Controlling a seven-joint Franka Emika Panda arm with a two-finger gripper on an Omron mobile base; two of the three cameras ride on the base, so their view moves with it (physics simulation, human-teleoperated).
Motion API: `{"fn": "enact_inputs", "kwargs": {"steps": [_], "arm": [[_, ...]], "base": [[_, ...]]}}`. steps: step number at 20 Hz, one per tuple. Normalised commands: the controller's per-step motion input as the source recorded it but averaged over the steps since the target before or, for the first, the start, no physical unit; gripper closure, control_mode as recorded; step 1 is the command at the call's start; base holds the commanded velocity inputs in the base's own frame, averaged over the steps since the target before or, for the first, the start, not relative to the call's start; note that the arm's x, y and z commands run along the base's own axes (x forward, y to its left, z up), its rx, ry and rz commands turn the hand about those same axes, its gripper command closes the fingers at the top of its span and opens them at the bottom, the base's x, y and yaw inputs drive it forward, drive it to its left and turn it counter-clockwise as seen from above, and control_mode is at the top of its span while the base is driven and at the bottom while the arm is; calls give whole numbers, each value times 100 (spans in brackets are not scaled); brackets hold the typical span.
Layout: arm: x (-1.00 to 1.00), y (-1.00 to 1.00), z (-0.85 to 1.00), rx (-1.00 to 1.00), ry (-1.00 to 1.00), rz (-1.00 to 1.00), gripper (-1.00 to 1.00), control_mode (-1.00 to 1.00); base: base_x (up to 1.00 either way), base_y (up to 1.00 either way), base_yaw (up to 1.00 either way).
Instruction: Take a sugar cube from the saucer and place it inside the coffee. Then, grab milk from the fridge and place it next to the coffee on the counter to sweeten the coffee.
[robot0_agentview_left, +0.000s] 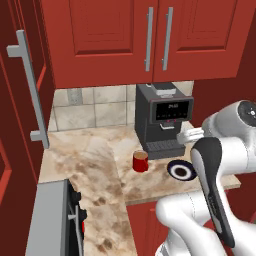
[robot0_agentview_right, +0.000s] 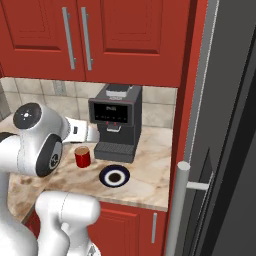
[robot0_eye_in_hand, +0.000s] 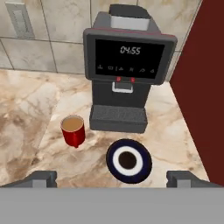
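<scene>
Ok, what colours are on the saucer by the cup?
The saucer has a dark navy rim, a white ring and a dark centre; it shows best in the hand view.

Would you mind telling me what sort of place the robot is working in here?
A simulated home kitchen, it seems: red cabinets hang over a marbled counter with a tiled backsplash, and a black coffee machine stands beside a red cup and a saucer.

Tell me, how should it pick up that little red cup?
Probably from above, the tool closing across the rim of the red cup. It stands upright with its mouth open, and bare counter on its left leaves room for a finger; the coffee machine stands behind-right.
</scene>
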Motion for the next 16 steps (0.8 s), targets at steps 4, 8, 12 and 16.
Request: {"fn": "enact_inputs", "kwargs": {"steps": [4,8,12,16], "arm": [[-46,-11,31,4,-2,2,-100,-100],[-7,0,0,0,0,0,-100,-100],[0,0,0,0,0,0,-100,100],[0,0,0,0,0,0,-100,100]], "base": [[0,0,0],[0,0,0],[-95,-2,0],[-100,-8,0]]}}
